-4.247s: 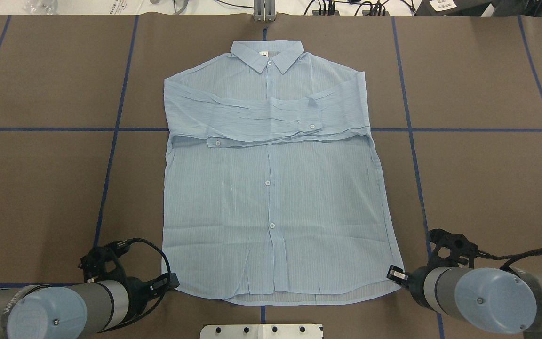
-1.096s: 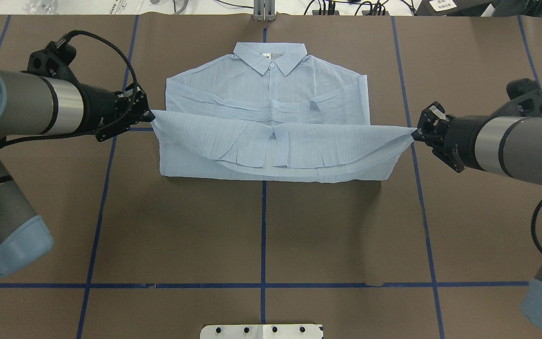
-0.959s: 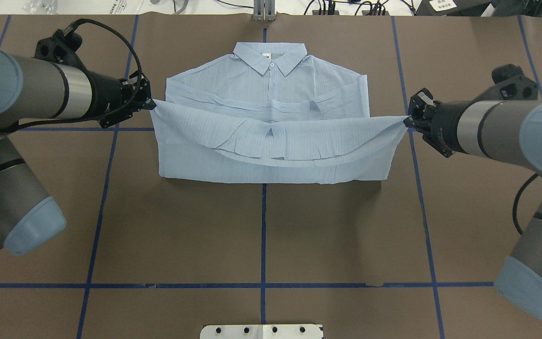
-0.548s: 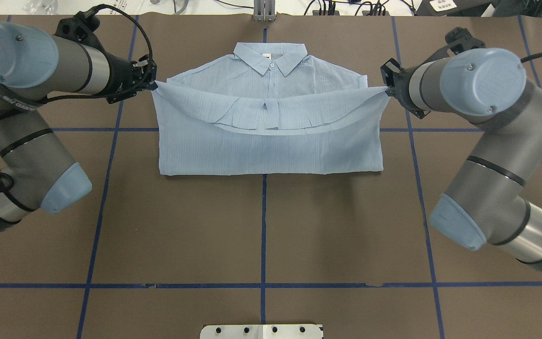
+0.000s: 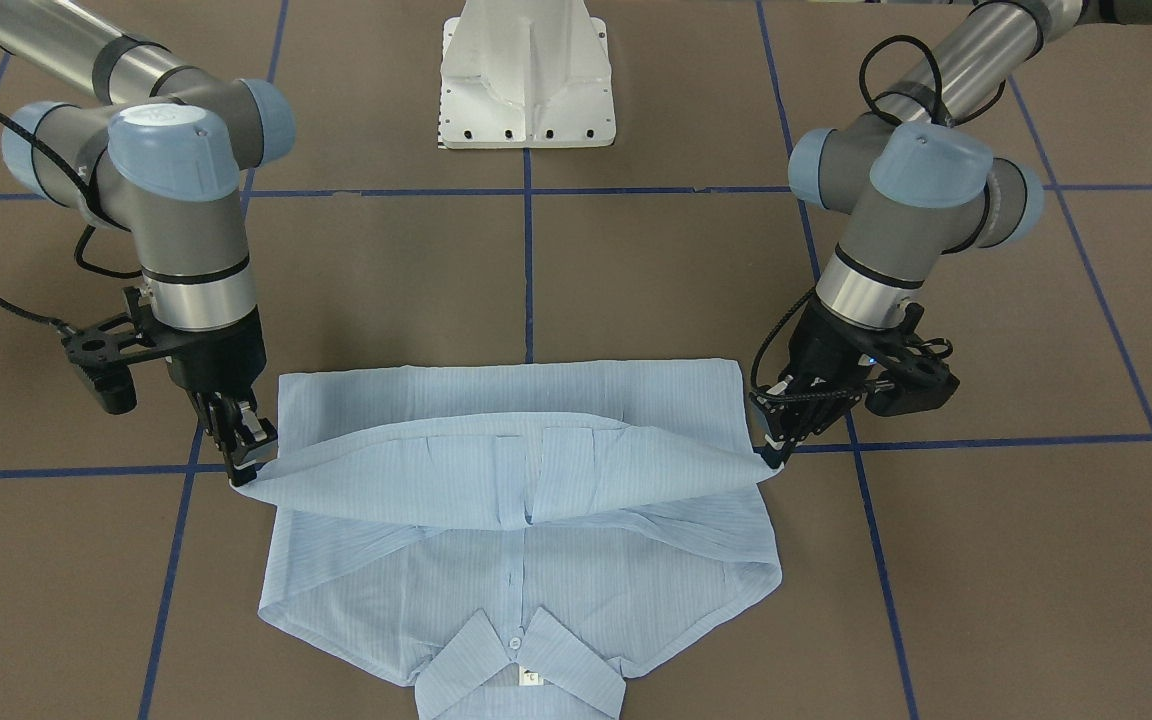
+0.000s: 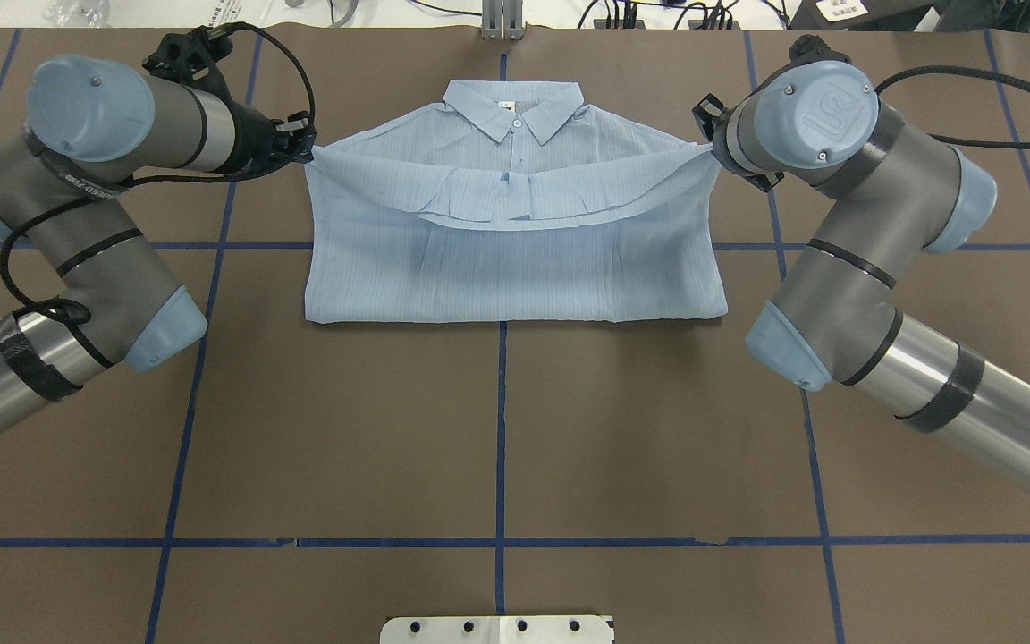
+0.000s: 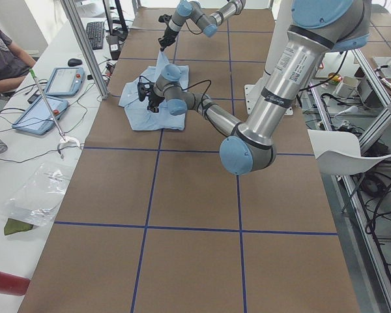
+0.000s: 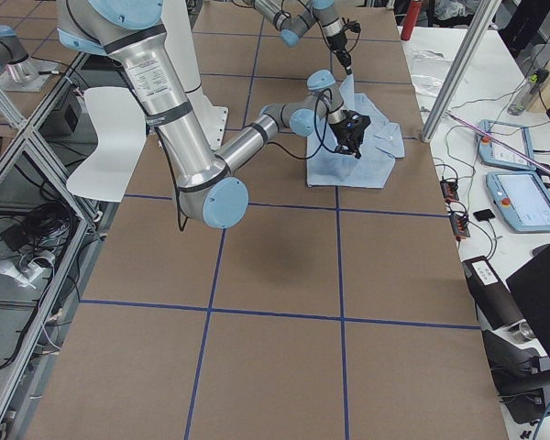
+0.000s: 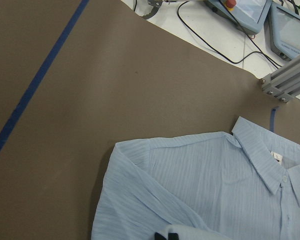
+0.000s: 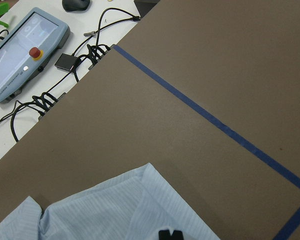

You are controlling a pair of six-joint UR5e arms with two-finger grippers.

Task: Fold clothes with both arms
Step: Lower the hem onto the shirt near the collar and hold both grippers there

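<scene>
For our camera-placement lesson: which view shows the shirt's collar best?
The overhead exterior view: the whole collar lies unobstructed, both tips visible. The front-facing view cuts it at the frame's bottom edge; the left wrist view shows about one half; in the side views it is too small; the right wrist view shows only a corner.

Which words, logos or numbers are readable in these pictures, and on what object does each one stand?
"UR": logo on the blue joint cap of the right arm.
Lettering on the left arm, near its elbow: too blurred to read.
Neck label of the shirt: too small to read.
White sheet beyond the table: too small to read.
</scene>
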